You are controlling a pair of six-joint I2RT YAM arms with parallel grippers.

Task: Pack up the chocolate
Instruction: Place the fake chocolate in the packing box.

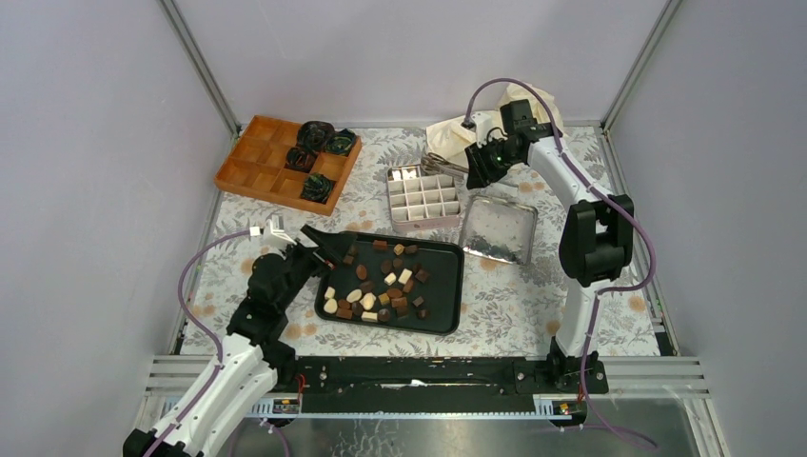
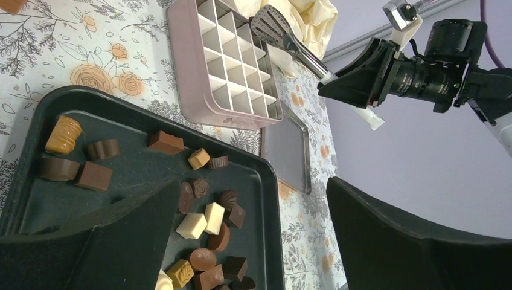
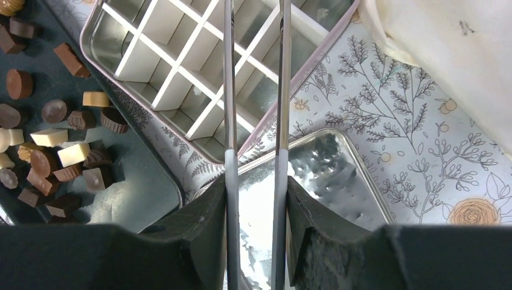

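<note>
Several chocolate pieces point(image 1: 381, 286), dark brown, light brown and cream-white, lie loose on a black tray point(image 1: 447, 314). They also show in the left wrist view point(image 2: 199, 223) and in the right wrist view point(image 3: 60, 154). My left gripper point(image 1: 324, 243) is open and empty, hovering over the tray's far left corner; in its own view point(image 2: 253, 205) the jaws stand wide apart above the pieces. My right gripper point(image 1: 483, 160) is shut on metal tongs point(image 1: 440, 164), whose two arms point(image 3: 229, 90) reach over an empty pink divided box point(image 1: 423, 198).
The box's metal lid point(image 1: 498, 228) lies to the right of the box. An orange wooden divided tray point(image 1: 257, 162) with black-green paper cups point(image 1: 319, 143) sits far left. A cream cloth bag point(image 1: 457, 129) lies at the back behind the right gripper.
</note>
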